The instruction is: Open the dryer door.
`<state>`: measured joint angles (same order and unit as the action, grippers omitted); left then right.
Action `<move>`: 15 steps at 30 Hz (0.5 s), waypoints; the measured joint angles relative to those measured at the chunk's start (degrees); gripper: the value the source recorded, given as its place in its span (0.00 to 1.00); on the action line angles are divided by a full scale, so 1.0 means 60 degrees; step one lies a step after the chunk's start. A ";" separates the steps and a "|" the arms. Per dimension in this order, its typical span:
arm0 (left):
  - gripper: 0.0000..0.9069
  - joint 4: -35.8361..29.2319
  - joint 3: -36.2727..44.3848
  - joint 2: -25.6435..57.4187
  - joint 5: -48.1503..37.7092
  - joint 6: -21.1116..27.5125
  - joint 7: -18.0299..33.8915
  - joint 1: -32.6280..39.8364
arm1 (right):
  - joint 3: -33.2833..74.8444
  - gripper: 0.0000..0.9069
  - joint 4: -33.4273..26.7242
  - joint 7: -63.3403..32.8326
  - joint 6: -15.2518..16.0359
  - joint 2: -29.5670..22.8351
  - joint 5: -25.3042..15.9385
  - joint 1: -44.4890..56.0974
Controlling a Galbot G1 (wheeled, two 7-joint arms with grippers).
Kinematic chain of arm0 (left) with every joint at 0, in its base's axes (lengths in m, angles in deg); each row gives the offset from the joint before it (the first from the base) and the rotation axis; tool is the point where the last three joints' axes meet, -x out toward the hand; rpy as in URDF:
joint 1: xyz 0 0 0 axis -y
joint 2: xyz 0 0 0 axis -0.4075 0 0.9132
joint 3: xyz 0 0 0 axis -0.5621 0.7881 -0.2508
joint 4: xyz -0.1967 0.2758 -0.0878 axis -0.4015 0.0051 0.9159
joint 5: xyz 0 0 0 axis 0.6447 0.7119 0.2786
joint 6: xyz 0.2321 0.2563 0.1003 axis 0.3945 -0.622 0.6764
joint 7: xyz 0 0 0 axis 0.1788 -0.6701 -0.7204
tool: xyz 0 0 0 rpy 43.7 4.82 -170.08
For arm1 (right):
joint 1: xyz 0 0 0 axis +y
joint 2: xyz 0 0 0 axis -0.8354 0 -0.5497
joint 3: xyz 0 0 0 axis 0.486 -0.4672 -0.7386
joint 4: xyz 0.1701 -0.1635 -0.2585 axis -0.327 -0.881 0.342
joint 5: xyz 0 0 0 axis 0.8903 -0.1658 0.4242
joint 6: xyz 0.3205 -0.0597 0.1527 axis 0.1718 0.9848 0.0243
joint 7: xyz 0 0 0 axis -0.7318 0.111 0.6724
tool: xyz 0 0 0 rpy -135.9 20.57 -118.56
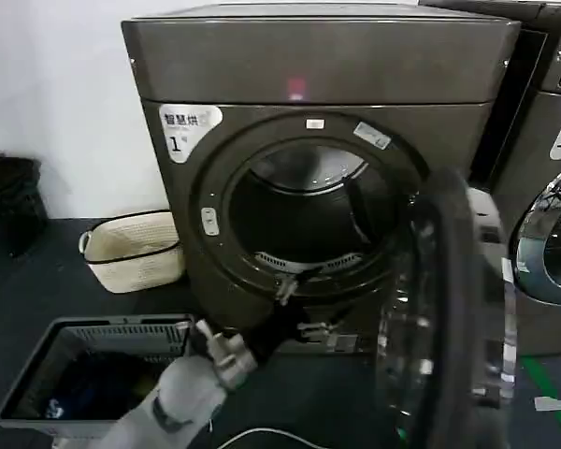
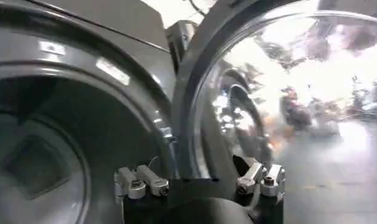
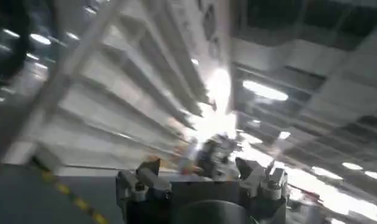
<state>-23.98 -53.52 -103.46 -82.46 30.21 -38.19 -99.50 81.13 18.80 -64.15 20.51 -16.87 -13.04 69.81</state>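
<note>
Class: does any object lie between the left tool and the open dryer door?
Nothing visible does. The left tool sits below the drum opening, its fingers open, with clear space across to the chrome-rimmed round dryer door swung open beside it.

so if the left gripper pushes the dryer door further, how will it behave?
The dryer door, already swung wide, would probably pivot stiffly on its hinge. Its chrome rim looks slippery for the left gripper. Thick rim and glass suggest weight.

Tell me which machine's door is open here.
The dryer with the red light: its dryer door is swung out, drum exposed. The second machine beside it has its door closed.
</note>
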 joint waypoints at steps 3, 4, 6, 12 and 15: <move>1.00 0.0277 0.0399 -0.0366 0.0065 0.0059 0.0008 0.0361 | 0.0366 1.00 -0.0223 -0.0237 0.0011 0.0035 0.0346 0.0066; 1.00 0.0363 0.0522 -0.0496 0.0088 0.0075 0.0009 0.0463 | 0.0483 1.00 -0.0301 -0.0314 0.0011 0.0067 0.0427 0.0083; 1.00 0.0542 0.0780 -0.0775 0.0132 0.0122 0.0011 0.0675 | 0.0747 1.00 -0.0467 -0.0464 0.0008 0.0161 0.0555 0.0129; 1.00 0.1008 0.1493 -0.1501 0.0246 0.0159 0.0019 0.1196 | 0.1363 1.00 -0.0852 -0.0761 0.0018 0.0362 0.1014 0.0285; 1.00 0.1295 0.1825 -0.1880 0.0280 0.0173 0.0031 0.1483 | 0.1625 1.00 -0.1075 -0.0765 -0.0011 0.0469 0.0924 0.0379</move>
<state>-16.21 -42.57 -114.74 -80.77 31.24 -38.00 -90.61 90.88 12.35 -68.74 20.45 -14.05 -7.49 72.08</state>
